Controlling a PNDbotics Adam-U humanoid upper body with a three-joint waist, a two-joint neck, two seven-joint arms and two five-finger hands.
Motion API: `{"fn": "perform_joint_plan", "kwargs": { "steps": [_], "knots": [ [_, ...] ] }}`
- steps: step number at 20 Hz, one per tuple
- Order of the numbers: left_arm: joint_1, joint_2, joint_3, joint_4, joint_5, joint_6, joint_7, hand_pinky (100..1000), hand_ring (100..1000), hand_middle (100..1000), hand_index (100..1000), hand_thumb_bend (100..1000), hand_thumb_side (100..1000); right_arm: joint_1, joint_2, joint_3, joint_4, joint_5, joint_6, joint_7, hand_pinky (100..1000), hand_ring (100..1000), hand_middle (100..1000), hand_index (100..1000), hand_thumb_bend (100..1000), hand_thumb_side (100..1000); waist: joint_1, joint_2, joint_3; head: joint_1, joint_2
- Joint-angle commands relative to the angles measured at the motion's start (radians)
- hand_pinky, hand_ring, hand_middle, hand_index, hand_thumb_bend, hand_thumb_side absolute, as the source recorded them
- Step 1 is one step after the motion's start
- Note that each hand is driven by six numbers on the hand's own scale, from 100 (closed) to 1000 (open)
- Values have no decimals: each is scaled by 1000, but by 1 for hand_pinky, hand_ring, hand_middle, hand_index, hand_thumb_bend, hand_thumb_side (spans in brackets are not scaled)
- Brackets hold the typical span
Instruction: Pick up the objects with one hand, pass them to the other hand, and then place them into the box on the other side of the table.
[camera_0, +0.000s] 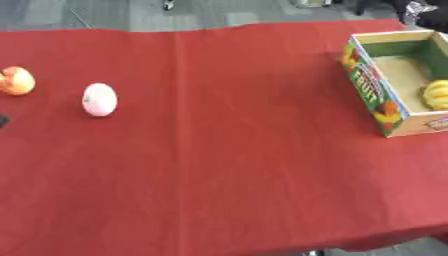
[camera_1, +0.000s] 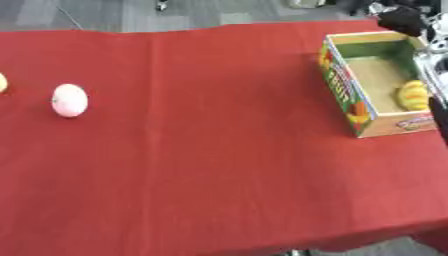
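Note:
A pink-white egg-shaped fruit (camera_0: 99, 99) lies on the red tablecloth at the left. Further left, at the edge, sits an orange-yellow fruit (camera_0: 16, 80). The open cardboard fruit box (camera_0: 371, 84) stands at the right, and a yellow fruit (camera_1: 413, 95) lies in its near right corner. My right arm runs up the right edge of the right eye view. Its dark hand (camera_1: 402, 19) hangs beyond the box's far corner, holding nothing that I can see. Only a sliver of a dark object (camera_0: 3, 120) shows at the left edge, below the orange-yellow fruit.
The red cloth (camera_0: 227, 150) covers the whole table between the fruits and the box. Grey floor shows past the far edge, and the near edge runs along the bottom.

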Motion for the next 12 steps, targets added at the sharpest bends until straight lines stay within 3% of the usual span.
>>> {"fn": "perform_joint_plan", "kwargs": {
  "steps": [1,4,8,12],
  "knots": [
    [-24,65,18,19,25,20,-22,747,760,715,851,759,439,-46,4,16,-47,-45,-35,8,781,806,721,778,509,263,19,-18,11,43,8],
    [-49,111,19,76,69,54,-66,755,768,724,855,760,449,-107,66,29,-39,-91,-80,52,787,817,734,789,411,297,23,-17,14,73,6],
    [-84,173,1,137,127,74,-128,766,773,728,859,767,445,-140,97,39,-2,-137,-142,90,784,811,731,788,532,248,22,-14,17,88,0],
    [-146,239,-60,228,168,52,-193,784,783,735,858,760,364,-149,116,47,22,-141,-176,94,781,803,722,781,533,257,19,-11,14,97,-8]
  ]
}}
